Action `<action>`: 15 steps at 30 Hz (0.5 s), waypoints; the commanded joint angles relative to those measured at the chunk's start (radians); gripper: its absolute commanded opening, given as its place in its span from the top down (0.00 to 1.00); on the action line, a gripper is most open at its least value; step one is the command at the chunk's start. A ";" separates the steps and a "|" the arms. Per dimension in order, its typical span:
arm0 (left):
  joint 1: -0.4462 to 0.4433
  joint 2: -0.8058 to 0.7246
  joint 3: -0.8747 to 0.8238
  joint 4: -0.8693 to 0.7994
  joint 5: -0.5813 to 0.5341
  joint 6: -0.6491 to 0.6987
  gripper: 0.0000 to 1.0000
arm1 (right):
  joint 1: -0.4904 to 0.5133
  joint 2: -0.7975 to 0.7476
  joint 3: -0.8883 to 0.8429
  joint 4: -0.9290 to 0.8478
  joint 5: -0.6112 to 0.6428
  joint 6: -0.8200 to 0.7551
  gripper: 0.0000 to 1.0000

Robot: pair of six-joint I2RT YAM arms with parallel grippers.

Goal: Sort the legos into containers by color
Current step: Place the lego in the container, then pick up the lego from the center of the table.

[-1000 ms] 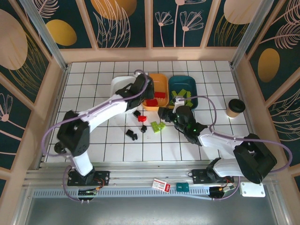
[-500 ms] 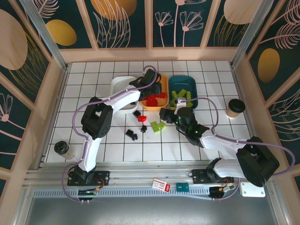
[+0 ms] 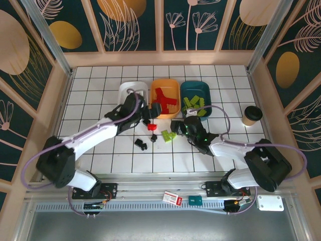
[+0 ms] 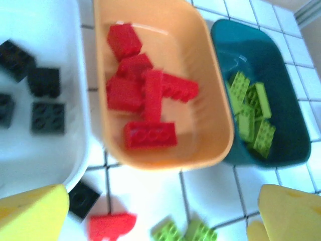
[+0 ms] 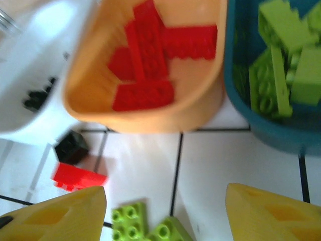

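Observation:
Three trays stand in a row: white (image 3: 131, 90) with black cubes (image 4: 46, 117), orange (image 3: 173, 86) with several red bricks (image 4: 150, 134), dark teal (image 3: 206, 93) with lime-green bricks (image 4: 253, 114). Loose on the tiles lie a red brick (image 3: 152, 127), green bricks (image 3: 169, 135) and black cubes (image 3: 140, 144). My left gripper (image 3: 152, 112) (image 4: 160, 221) hangs open and empty just in front of the orange tray, above the red brick (image 4: 111, 224). The right gripper (image 3: 176, 124) (image 5: 165, 213) is open and empty above the green bricks (image 5: 145, 227), near the teal tray's front.
A black-lidded paper cup (image 3: 251, 115) stands at the right. A black cube (image 5: 71, 145) and the red brick (image 5: 79, 176) lie by the orange tray's (image 5: 150, 118) near rim. Wooden walls close in the tiled table (image 3: 100, 80).
The left arm has drawn back from over the orange tray toward the near left and swung its elbow outward. The right gripper has barely shifted.

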 commanded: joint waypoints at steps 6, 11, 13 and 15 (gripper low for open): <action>-0.008 -0.243 -0.269 0.049 0.009 -0.089 0.01 | 0.076 0.174 0.093 -0.062 0.116 0.069 0.34; -0.008 -0.312 -0.344 0.054 0.004 -0.113 0.01 | 0.099 0.225 0.123 -0.086 0.126 0.080 0.34; -0.008 -0.324 -0.359 0.053 -0.001 -0.114 0.02 | 0.106 0.236 0.131 -0.108 0.130 0.082 0.36; -0.008 -0.334 -0.366 0.048 -0.008 -0.112 0.01 | 0.112 0.238 0.131 -0.128 0.140 0.088 0.38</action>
